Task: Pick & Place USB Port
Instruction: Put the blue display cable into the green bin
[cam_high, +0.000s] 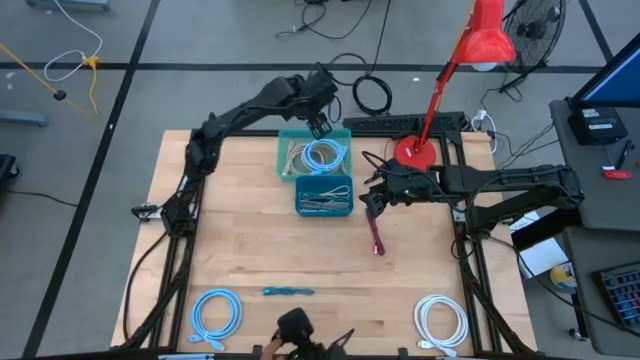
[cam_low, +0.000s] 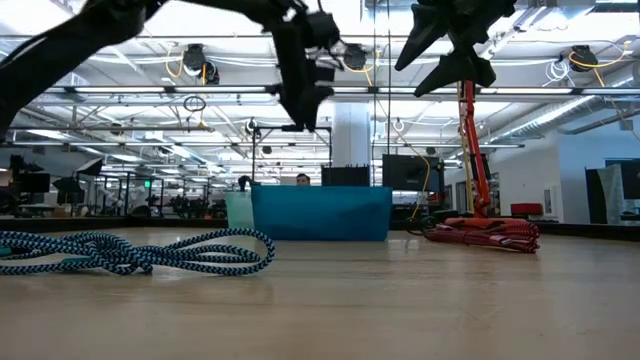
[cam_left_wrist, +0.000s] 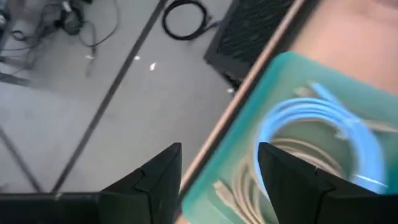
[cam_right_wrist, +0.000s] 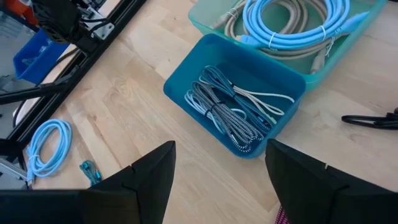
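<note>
A teal bin (cam_high: 313, 152) at the table's far middle holds a coiled light-blue cable (cam_high: 325, 153) lying on beige cable (cam_left_wrist: 249, 186). A blue bin (cam_high: 324, 195) with grey braided cables (cam_right_wrist: 233, 115) stands against its near side. My left gripper (cam_high: 318, 127) hangs open above the teal bin's far rim (cam_left_wrist: 249, 106), with nothing between its fingers; the coil (cam_left_wrist: 323, 124) lies below and beside it. My right gripper (cam_high: 375, 195) waits open above the table, just right of the blue bin (cam_right_wrist: 186, 81).
A maroon cable (cam_high: 376, 238) lies right of centre. Along the near edge are a light-blue coil (cam_high: 216, 312), a blue braided cable (cam_high: 288, 291) and a white coil (cam_high: 440, 320). A red lamp's base (cam_high: 415, 152) and a black cable (cam_high: 375, 165) sit at far right.
</note>
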